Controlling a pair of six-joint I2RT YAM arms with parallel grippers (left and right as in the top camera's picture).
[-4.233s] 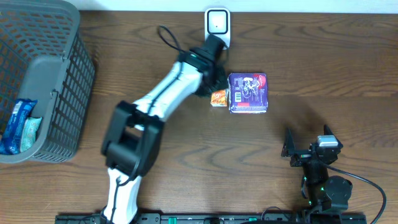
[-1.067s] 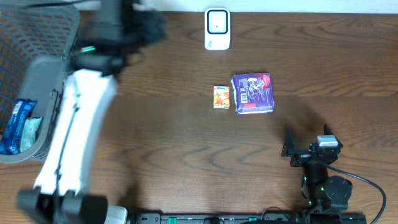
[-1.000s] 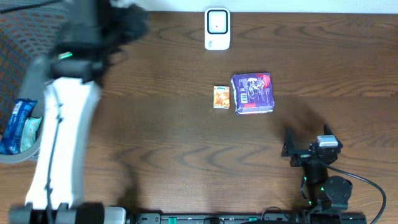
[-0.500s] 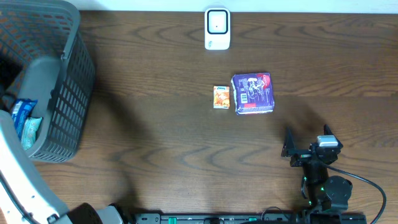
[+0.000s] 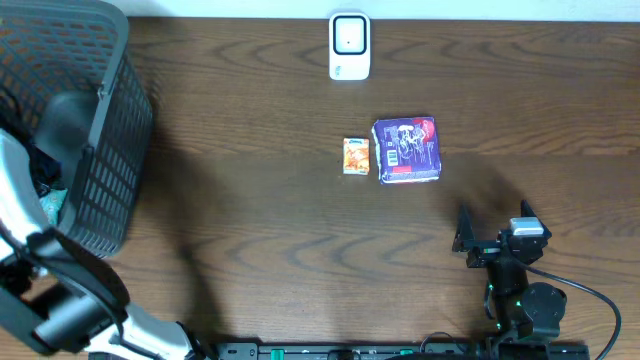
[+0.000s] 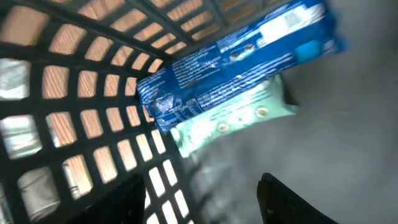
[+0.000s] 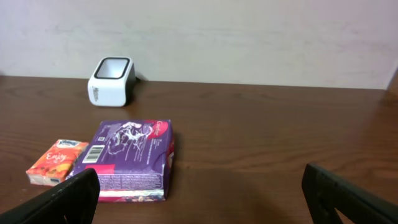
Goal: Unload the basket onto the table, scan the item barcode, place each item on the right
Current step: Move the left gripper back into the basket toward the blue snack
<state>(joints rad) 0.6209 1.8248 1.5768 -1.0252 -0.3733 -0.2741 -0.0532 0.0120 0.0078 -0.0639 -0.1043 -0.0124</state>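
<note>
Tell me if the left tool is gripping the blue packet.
No, the blue packet lies in the basket beyond the left tool, whose fingers have nothing between them.

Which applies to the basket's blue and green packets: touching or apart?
Touching. Left wrist view: the blue packet lies overlapping the green packet, no gap.

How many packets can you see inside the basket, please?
2: a blue packet lying against the mesh wall of the basket, and a pale green packet alongside it, touching. Others may be hidden beyond the left wrist camera's view.
</note>
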